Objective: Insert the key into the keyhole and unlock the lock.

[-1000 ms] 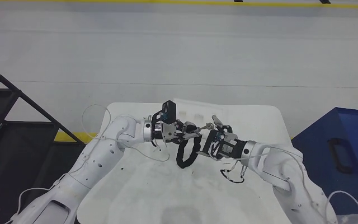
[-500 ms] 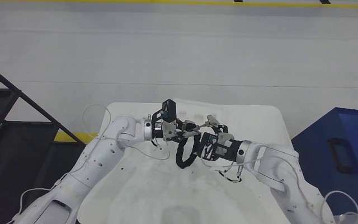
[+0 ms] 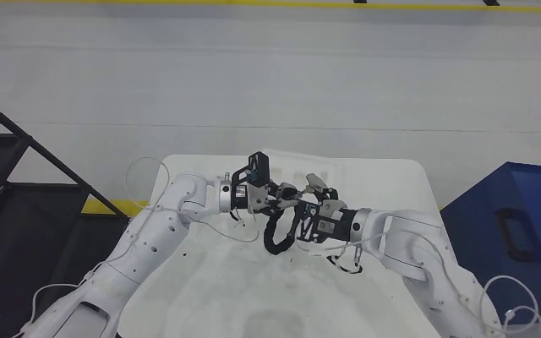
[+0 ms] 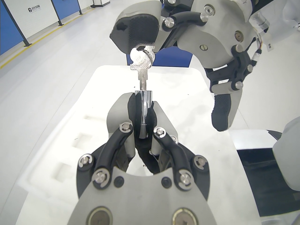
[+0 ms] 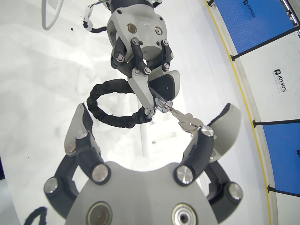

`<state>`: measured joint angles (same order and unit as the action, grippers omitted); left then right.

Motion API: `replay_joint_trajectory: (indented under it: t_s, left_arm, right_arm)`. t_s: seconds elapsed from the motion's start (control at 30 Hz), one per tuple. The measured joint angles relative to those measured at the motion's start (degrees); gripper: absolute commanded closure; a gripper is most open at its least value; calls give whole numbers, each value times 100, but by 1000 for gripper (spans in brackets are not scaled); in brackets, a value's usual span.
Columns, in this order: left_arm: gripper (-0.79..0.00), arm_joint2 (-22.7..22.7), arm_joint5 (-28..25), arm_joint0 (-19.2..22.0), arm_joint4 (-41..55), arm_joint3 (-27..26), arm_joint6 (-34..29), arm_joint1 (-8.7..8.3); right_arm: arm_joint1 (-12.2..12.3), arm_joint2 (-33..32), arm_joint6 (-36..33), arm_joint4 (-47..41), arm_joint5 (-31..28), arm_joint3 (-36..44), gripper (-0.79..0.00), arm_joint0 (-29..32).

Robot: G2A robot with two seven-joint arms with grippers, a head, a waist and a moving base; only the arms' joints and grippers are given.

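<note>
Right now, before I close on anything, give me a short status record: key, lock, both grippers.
key: blade tip in the keyhole, part of the blade showing, head sticking out
lock cylinder: chrome, held off the table
cable: black sleeved loop hanging from the cylinder end
left gripper: jaws shut on the lock cylinder
right gripper: jaws wide open either side of the key head; head lies at one pad, the other pad well apart
</note>
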<state>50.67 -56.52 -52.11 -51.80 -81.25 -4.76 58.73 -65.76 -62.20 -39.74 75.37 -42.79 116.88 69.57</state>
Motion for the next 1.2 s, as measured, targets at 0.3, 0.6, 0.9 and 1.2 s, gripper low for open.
replay_joint_trajectory:
  t_s: [0.3,0.6,0.9,1.2]
  left_arm:
    - [0,89,-140,-37,-194,73,131,12]
    - [0,32,-148,-83,-293,-41,114,-18]
    - [0,-100,-148,-31,-259,-93,95,-64]
    - [0,-213,-148,19,-191,-95,110,-127]
  right_arm:
    - [102,-328,138,-358,-742,-155,-785,-145]
    - [247,-644,506,51,-1529,-78,-416,-255]
    - [355,-517,981,630,-1520,-74,-342,-264]
    - [398,-552,1071,880,-1241,14,-43,-168]
